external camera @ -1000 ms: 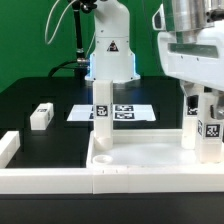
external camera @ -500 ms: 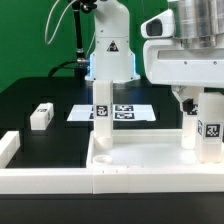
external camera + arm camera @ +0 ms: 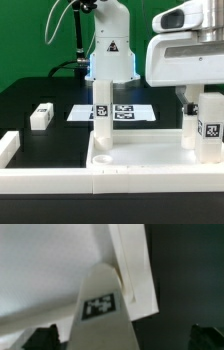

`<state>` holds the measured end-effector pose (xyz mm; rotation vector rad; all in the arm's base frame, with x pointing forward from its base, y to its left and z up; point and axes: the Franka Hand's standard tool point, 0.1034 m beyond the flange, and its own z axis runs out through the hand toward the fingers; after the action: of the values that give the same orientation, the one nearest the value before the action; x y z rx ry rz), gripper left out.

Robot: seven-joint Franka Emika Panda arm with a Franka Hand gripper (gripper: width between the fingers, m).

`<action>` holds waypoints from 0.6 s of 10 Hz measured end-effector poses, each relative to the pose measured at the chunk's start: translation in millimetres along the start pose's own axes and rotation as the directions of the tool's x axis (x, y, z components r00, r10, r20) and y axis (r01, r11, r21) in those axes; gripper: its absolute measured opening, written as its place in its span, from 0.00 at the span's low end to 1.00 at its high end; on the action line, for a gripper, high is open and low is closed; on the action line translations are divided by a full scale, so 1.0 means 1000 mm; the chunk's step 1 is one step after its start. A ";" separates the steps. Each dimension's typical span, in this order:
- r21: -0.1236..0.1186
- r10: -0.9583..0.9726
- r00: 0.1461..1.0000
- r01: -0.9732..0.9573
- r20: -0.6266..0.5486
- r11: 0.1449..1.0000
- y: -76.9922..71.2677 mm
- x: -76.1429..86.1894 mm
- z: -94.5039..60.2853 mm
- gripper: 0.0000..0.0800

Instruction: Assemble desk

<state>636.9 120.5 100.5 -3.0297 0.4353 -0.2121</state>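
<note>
Arm is closing again on the right leg (image 3: 211,128), jaws wide & empty, leg standing in desk panel (image 3: 150,160) — prob. seated, next leg (image 3: 41,116) awaits.

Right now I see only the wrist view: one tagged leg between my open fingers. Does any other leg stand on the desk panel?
Observer: Yes. A standing leg is upright at the desk panel's corner, on the exterior view's left.
Operator: Is any leg loose?
Observer: One loose leg lies on the black table, off the panel, further to the exterior view's left.
Operator: What is behind the panel?
Observer: The marker board lies flat there.
</note>
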 end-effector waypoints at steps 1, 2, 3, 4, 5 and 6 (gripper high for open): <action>0.001 0.063 0.998 -0.063 0.001 0.998 0.001 0.000 0.001 0.53; -0.004 0.152 0.988 -0.152 0.001 0.988 0.004 0.000 0.001 0.53; -0.011 0.191 0.982 -0.191 0.003 0.982 0.008 0.000 0.001 0.40; -0.014 0.212 0.977 -0.212 0.003 0.977 0.009 0.001 0.001 0.40; -0.019 0.268 0.964 -0.267 0.004 0.963 0.012 0.001 0.001 0.40; -0.028 0.347 0.938 -0.347 0.001 0.938 0.017 0.002 0.001 0.40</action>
<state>634.1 103.7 98.5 -2.9101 0.9658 -0.1746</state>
